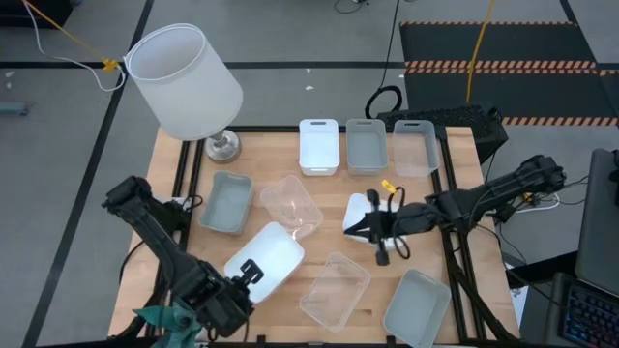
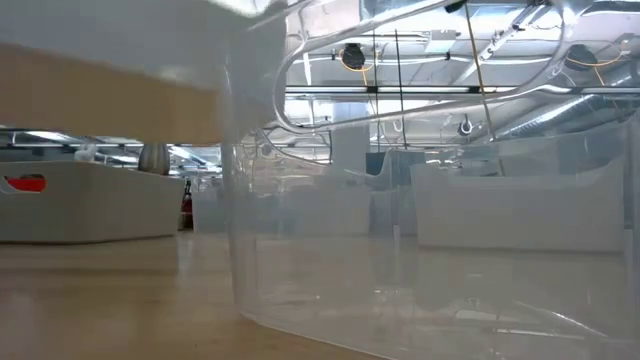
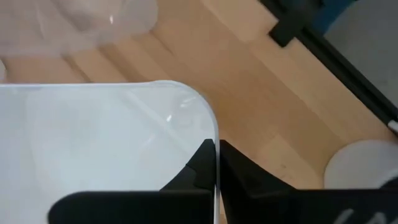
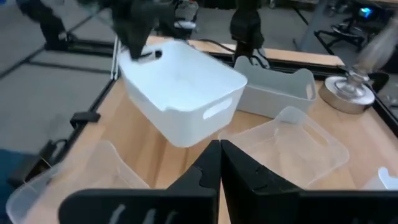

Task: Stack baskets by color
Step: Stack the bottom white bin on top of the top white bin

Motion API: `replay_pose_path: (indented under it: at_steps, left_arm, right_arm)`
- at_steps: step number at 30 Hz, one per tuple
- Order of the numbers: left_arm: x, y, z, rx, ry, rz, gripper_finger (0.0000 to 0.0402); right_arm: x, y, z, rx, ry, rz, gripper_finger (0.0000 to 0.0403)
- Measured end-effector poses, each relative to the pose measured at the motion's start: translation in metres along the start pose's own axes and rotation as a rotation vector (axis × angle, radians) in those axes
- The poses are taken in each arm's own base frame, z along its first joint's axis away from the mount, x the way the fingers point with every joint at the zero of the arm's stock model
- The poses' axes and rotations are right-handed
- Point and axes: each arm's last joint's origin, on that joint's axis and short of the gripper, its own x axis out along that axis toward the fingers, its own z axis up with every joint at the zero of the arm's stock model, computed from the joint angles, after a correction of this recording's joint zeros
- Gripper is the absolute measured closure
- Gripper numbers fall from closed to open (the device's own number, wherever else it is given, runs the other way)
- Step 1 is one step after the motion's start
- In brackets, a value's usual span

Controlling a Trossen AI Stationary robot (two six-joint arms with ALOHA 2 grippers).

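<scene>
My left gripper [image 1: 250, 274] is shut on a white basket [image 1: 268, 255] near the table's front left; the right wrist view shows this basket [image 4: 180, 87] up in the air. My right gripper [image 1: 360, 230] is shut near the table's middle and holds nothing; its fingers [image 4: 205, 163] point toward the lifted basket. A white basket [image 1: 318, 145], a grey one [image 1: 367, 145] and a pale one [image 1: 414, 151] stand in a row at the far edge. Another grey basket [image 1: 227, 201] and a clear one [image 1: 290, 203] rest on their bases at the centre left. My left gripper holds the white basket by the rim of its near end wall [image 3: 214, 134], close to a rounded corner. One finger is inside the basket and one outside. The fingers come from above, slanting down. The basket is lifted clear of the table and tilted, its handle end [image 4: 214, 112] lower.
A clear basket [image 1: 336, 288] and a grey one [image 1: 418, 304] lie near the front edge. A white lampshade [image 1: 184, 79] on a metal base [image 1: 222, 145] stands at the far left corner. Something white [image 1: 356, 213] lies beside my right gripper.
</scene>
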Motion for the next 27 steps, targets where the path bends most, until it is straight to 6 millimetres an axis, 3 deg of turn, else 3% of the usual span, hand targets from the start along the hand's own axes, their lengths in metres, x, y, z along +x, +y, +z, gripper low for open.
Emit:
replay_pose_path:
  at_steps: [9,16,20,27]
  left_arm:
    - [-0.02,0.008,-0.007,0.389,-0.057,0.021,0.0393]
    - [-0.012,0.022,-0.006,0.462,-0.034,0.033,0.0393]
    - [-0.011,0.027,-0.006,0.535,-0.039,0.039,0.039]
    - [-0.009,0.035,-0.008,0.576,-0.041,-0.008,0.0391]
  right_arm:
    - [0.029,0.028,0.024,-0.15,0.07,0.129,0.0383]
    - [0.052,0.057,0.031,-0.348,0.161,0.136,0.0298]
    - [0.064,0.07,0.025,-0.482,0.193,0.096,0.0237]
    - [0.064,0.091,0.015,-0.661,0.214,0.053,0.0183]
